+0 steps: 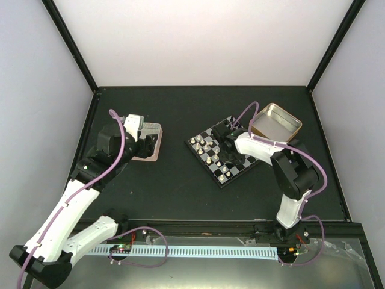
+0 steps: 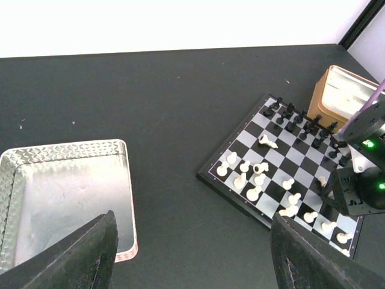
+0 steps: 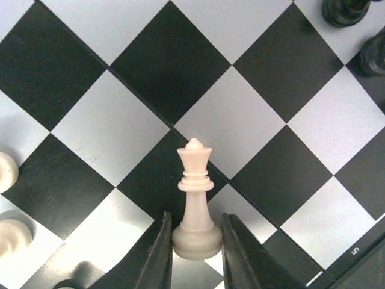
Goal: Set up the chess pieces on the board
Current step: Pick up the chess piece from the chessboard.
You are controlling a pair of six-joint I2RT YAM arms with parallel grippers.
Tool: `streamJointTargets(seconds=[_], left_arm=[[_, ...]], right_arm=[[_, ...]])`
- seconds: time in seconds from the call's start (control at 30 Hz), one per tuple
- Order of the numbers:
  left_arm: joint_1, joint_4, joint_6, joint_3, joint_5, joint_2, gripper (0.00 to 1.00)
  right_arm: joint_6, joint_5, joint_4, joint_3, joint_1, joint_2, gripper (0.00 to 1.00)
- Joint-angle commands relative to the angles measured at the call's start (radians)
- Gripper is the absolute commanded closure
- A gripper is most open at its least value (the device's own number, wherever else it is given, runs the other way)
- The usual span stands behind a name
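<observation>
Right claw [image 3: 196,232] is shown clenched on the base of a white queen [image 3: 194,174], which is laid on its side on the board [image 3: 171,57], right of the table's centre. A pick-up is judged to be in hand. Next, a straight lift and a carry to the queen's home square are called for. Left claw [image 2: 192,259] is held wide open over a metal tin [image 2: 66,180] at left. The queen's own square is hidden by the fingers [image 3: 156,259], and it is masked by the arm from above.

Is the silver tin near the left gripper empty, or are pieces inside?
Empty where visible: the left wrist view shows only bare metal inside the tin.
</observation>
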Motion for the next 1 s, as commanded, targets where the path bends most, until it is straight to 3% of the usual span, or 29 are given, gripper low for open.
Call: streamJointTargets(seconds=[0.0, 0.1, 0.2, 0.47, 0.7, 0.97], left_arm=[[0.01, 0.021, 0.006, -0.003, 0.017, -0.01, 0.29], [0.011, 0.021, 0.006, -0.003, 0.019, -0.008, 0.29], [0.011, 0.022, 0.005, -0.002, 0.023, -0.005, 0.29], [0.012, 0.041, -0.02, -0.001, 0.086, 0.017, 0.29], [0.01, 0.204, -0.184, -0.014, 0.42, 0.11, 0.27], [0.008, 0.457, -0.415, -0.006, 0.734, 0.299, 0.25]], right_arm=[[-0.02, 0.01, 0.01, -0.01, 0.004, -0.022, 0.78], [-0.044, 0.011, 0.03, -0.002, 0.004, -0.013, 0.79], [-0.066, 0.013, 0.057, -0.007, 0.004, -0.019, 0.87], [-0.196, 0.081, 0.223, -0.095, 0.003, -0.158, 0.88], [-0.404, -0.009, 0.473, -0.224, 0.004, -0.373, 0.87], [-0.585, -0.342, 0.747, -0.404, 0.003, -0.652, 0.86]])
